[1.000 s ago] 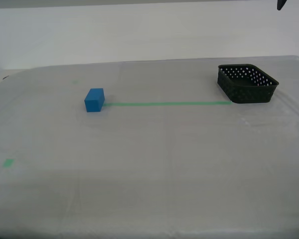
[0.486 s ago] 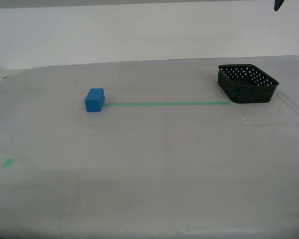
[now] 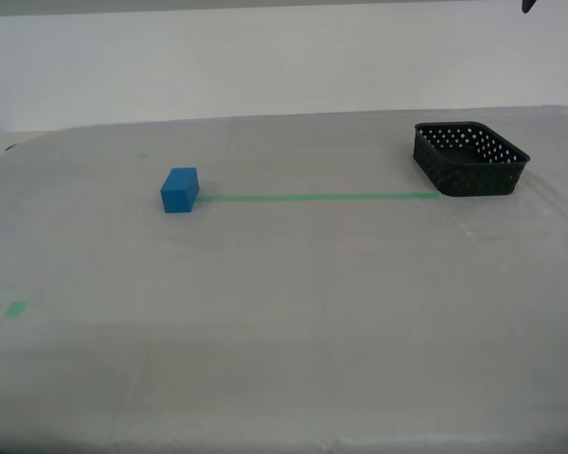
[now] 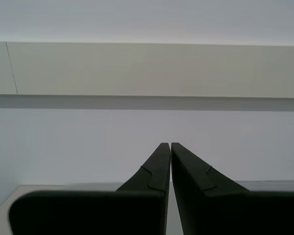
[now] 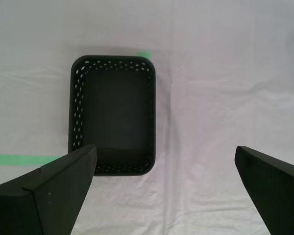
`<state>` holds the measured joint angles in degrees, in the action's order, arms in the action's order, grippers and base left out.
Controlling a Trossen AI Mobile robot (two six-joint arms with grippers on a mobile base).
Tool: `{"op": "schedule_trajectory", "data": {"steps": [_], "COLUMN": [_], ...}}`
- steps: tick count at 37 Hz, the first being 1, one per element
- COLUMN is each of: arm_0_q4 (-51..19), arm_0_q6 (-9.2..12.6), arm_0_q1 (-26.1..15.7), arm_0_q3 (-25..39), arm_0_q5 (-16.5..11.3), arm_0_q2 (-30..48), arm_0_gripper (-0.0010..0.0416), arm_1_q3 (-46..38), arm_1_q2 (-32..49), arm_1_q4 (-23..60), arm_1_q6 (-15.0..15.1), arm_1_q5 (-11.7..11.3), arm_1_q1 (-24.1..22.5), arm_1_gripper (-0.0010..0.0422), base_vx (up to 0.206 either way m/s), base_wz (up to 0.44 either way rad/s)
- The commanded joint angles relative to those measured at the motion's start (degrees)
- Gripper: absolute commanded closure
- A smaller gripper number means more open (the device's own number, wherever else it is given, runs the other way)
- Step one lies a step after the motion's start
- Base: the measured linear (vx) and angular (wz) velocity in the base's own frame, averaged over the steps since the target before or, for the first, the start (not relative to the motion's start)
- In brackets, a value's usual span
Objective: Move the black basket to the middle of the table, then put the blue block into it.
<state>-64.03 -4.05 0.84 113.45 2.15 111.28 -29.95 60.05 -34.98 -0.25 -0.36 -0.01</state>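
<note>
The black basket [image 3: 470,158] stands empty near the far edge of the table [image 3: 312,312], at the exterior view's right, at the end of a green tape line [image 3: 312,197]. At the line's other end sits the blue block [image 3: 179,189]. My first gripper [image 5: 165,148] hangs high above the basket [image 5: 112,115], open, with nothing between its fingers [image 5: 63,181]. My second gripper [image 4: 170,144] is shut on nothing and faces a pale wall; the basket and block are out of its view.
A dark tip of an arm [image 3: 528,5] shows at the exterior view's top right corner. Small green tape marks lie at the exterior view's left [image 3: 16,308] and beside the basket [image 5: 144,54]. A white wall runs behind the table.
The dark arm tip at the exterior view's top right has drawn slightly up. Basket and block have not moved.
</note>
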Motion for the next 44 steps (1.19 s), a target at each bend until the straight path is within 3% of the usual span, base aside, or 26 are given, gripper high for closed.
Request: {"op": "schedule_trajectory", "data": {"steps": [1, 11, 32, 44], "arm_0_q4": [0.4, 2.0, 4.1, 7.0], "arm_0_q6": [0.9, 0.9, 0.8, 0.9], "arm_0_q1": [0.0, 0.2, 0.3, 0.4], "arm_0_q3": [0.1, 0.1, -0.2, -0.2], "arm_0_q5": [0.4, -0.7, -1.4, -3.1], "arm_0_q2": [0.0, 1.0, 9.8, 15.2], "arm_0_gripper": [0.0011, 0.0011, 0.0011, 0.0011], "arm_1_q3": [0.0, 0.0, 0.0, 0.0], "arm_1_q2": [0.0, 0.0, 0.0, 0.0], "arm_1_q4": [-0.3, -0.2, 0.2, 0.2], "arm_1_q6": [0.1, 0.1, 0.1, 0.1], "arm_1_q5": [0.0, 0.0, 0.0, 0.0], "arm_1_q1": [0.0, 0.0, 0.0, 0.0], "arm_1_gripper": [0.0412, 0.0412, 0.0412, 0.0412], "base_vx": [0.000, 0.000, 0.000, 0.000], "base_wz": [0.000, 0.000, 0.000, 0.000]}}
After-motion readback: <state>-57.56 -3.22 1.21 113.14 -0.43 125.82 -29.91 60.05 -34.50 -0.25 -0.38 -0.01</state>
